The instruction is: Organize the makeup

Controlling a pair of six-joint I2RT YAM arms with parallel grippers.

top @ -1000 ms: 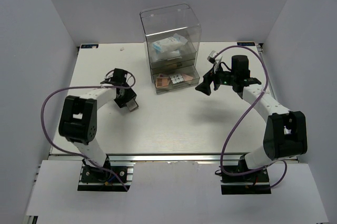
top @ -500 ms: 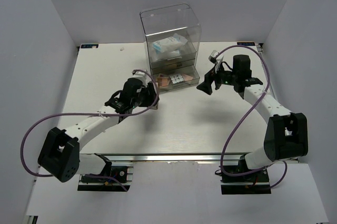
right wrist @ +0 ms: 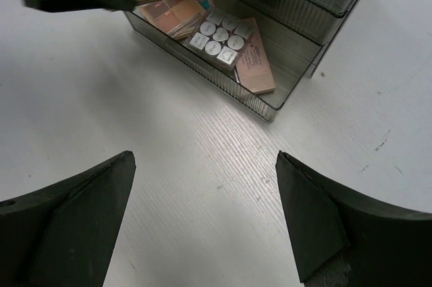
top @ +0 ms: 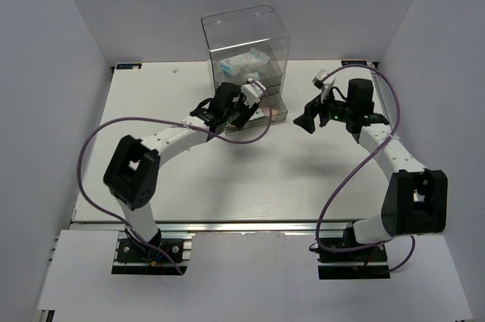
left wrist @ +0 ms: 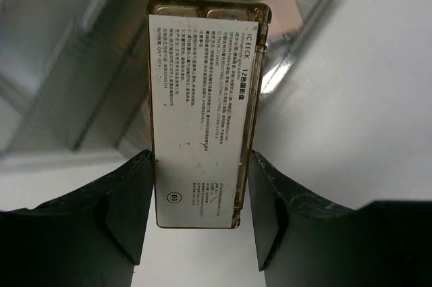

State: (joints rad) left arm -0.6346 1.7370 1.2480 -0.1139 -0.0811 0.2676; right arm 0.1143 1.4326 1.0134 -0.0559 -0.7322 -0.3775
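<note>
The white desk carries a tall clear drawer box that stands at its far middle. The left arm reaches from its base diagonally toward the front of this box. The right arm bends inward and ends to the right of the box.

The bottom drawer of the box is pulled out toward the arms. Three flat pieces of makeup lie inside it, side by side. These are a multicoloured palette on the left, a white-grid palette in the middle and a peach palette on the right. The white-grid palette partly overlaps the peach one. In a higher drawer, which is pushed in, lies a white-and-blue packet.

The left claw is clamped on a flat palette with a tan frame. One finger presses on each long side. The back of this palette, with a white printed label, faces the wrist camera. In the right wrist view its end is above the left part of the open drawer, over the multicoloured palette. I cannot tell if it touches anything below.

The right claw has its fingers wide apart and holds nothing. It hangs above the bare desk, near the front right corner of the open drawer.
</note>
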